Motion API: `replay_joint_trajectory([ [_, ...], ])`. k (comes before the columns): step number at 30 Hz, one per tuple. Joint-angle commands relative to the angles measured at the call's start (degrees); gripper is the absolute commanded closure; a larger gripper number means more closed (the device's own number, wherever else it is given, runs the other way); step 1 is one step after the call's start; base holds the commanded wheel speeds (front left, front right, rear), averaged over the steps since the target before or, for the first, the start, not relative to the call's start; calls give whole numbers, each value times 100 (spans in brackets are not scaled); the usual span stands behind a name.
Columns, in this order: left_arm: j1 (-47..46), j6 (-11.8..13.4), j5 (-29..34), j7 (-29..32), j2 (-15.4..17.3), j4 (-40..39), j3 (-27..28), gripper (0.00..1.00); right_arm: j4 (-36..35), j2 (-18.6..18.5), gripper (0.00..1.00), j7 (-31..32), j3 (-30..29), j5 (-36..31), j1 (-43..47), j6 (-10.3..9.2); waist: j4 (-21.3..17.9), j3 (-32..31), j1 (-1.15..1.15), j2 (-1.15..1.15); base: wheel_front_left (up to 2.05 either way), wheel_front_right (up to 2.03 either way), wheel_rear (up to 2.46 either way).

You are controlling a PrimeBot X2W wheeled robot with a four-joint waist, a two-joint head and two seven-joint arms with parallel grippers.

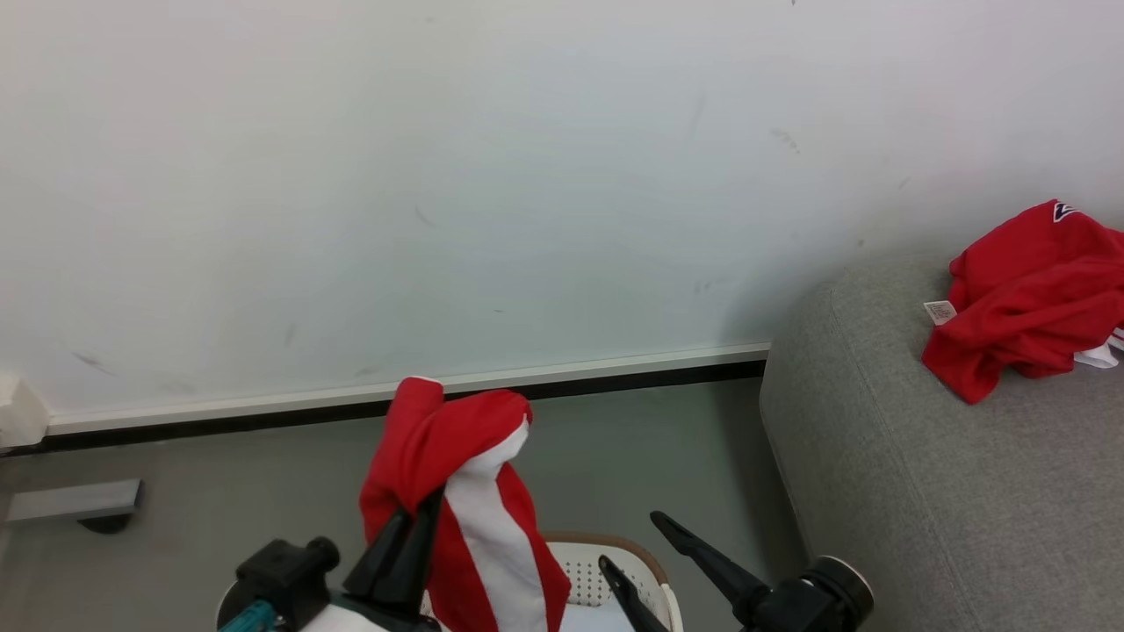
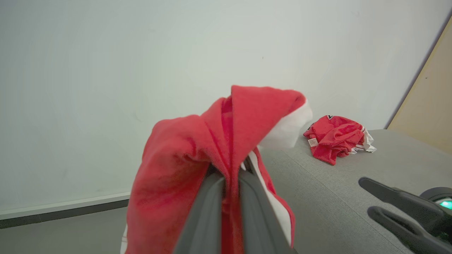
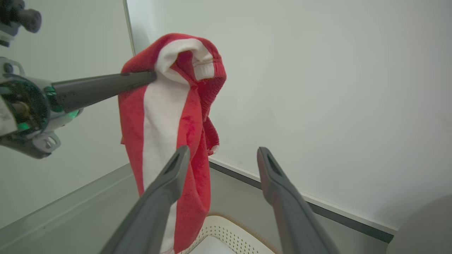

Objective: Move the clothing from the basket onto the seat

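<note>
A red garment with a white panel point(image 1: 457, 491) hangs in the air above the basket point(image 1: 615, 537), with my left gripper point(image 1: 421, 509) shut on its upper fold. In the left wrist view the cloth point(image 2: 197, 148) drapes over both fingers of that gripper point(image 2: 229, 169). A second red garment point(image 1: 1027, 303) lies crumpled on the grey seat point(image 1: 922, 491), to the right. My right gripper point(image 1: 630, 538) stands open over the basket with nothing in it. In the right wrist view its gripper point(image 3: 223, 151) is just right of the hanging garment point(image 3: 162, 106), above the basket rim point(image 3: 229, 233).
A pale wall with a white and black baseboard point(image 1: 580, 373) runs behind the grey floor. A grey block point(image 1: 75, 502) sits on the floor at the far left. A tan panel point(image 2: 430, 91) stands beyond the seat. Something pale and flat point(image 3: 215, 247) lies inside the basket.
</note>
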Motion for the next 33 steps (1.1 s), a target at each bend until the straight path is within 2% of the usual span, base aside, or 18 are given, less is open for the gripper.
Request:
replay_joint_trajectory([
  [1,-92,-34,79,26,-21,-42,-43,100,36,-81,0,1,158,146,-138,-16,14,-1,0,0,0,0,0],
  [6,-272,-293,46,164,-122,-184,-370,100,150,-206,0,1,845,663,-592,-16,33,16,0,0,0,0,0],
  [12,-356,-570,-119,288,-176,-246,-585,100,224,-278,0,2,1156,997,-816,-16,47,16,0,0,0,0,0],
  [19,-300,-823,-436,435,-212,-424,-815,100,420,-341,0,1,1239,1264,-885,-16,53,7,0,0,0,0,0],
  [29,-303,-979,-876,696,-107,-533,-1121,100,294,-332,0,1,1780,1904,-1095,-16,-2,24,0,0,0,0,0],
  [30,-308,-988,-906,702,-94,-528,-1143,100,292,-336,7,1,1805,1934,-1111,-16,-6,26,0,0,0,0,0],
  [31,-310,-994,-915,724,-79,-516,-1159,100,283,-342,49,1,1835,1969,-1130,-16,-9,27,0,0,0,0,0],
  [33,-315,-1005,-942,737,-61,-494,-1211,100,234,-356,100,1,1863,2043,-1181,-16,-13,31,0,0,0,0,0],
])
